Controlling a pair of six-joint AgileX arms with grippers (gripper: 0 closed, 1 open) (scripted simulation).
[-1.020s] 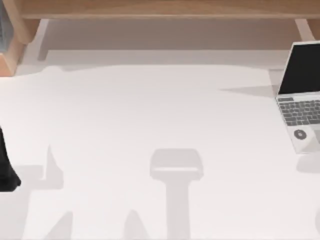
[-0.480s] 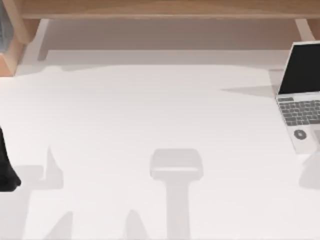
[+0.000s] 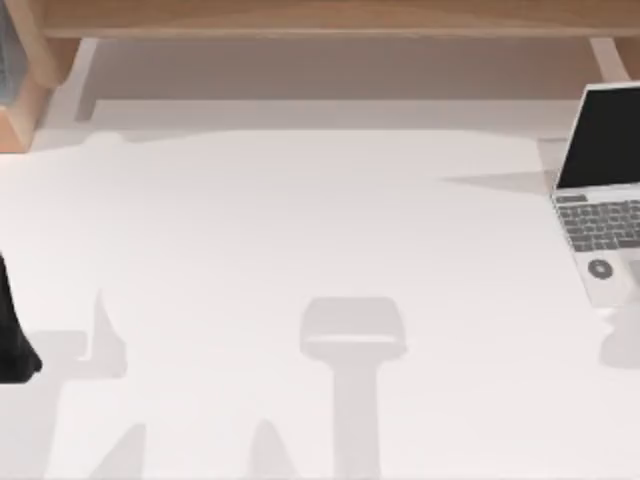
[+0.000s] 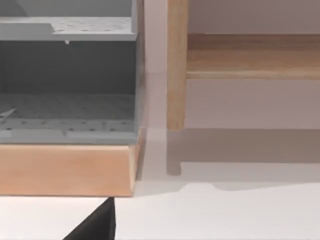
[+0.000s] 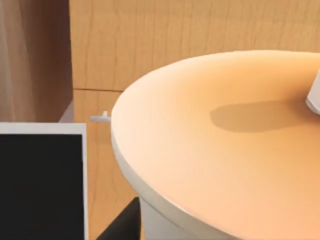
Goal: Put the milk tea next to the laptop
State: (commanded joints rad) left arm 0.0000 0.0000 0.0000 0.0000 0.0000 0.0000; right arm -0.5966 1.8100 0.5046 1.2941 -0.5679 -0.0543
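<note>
While the left arm (image 3: 12, 330) sits low at the left edge of the white table (image 3: 300, 220), the laptop (image 3: 605, 190) stands open at the far right edge. Its screen is black and tilted up, its keys are grey, and a round mark (image 3: 599, 268) sits on the flat part near the front. A wood shelf (image 3: 320, 20) runs along the back of the table.

Seen from the right wrist, the milk tea (image 5: 220, 150) is very close. Its big round orange lid covers the cup, so the drink inside is hidden. A bit of the pale cup wall (image 5: 155, 222) shows under the lid's rim. The white straw (image 5: 315, 95) pokes in at the edge and throws a soft shadow on the lid. The milk tea is just beside the laptop's black screen, with a wood wall (image 5: 175, 40) behind them both. I cannot tell if the cup stands on the table or hangs above it. A dark corner (image 5: 122, 222) shows under the rim, between the cup and the screen. I cannot tell if the right gripper is clamped on the cup or loose.

From the left wrist, a grey box (image 4: 70, 75) with open shelves sits on a wood base (image 4: 65, 170). Its floor has rows of tiny dots. A wood post (image 4: 176, 65) stands just beside it. A dark tip (image 4: 97, 225) of the left gripper shows low down, above the table, and I cannot tell if that pincer is wide or closed.
</note>
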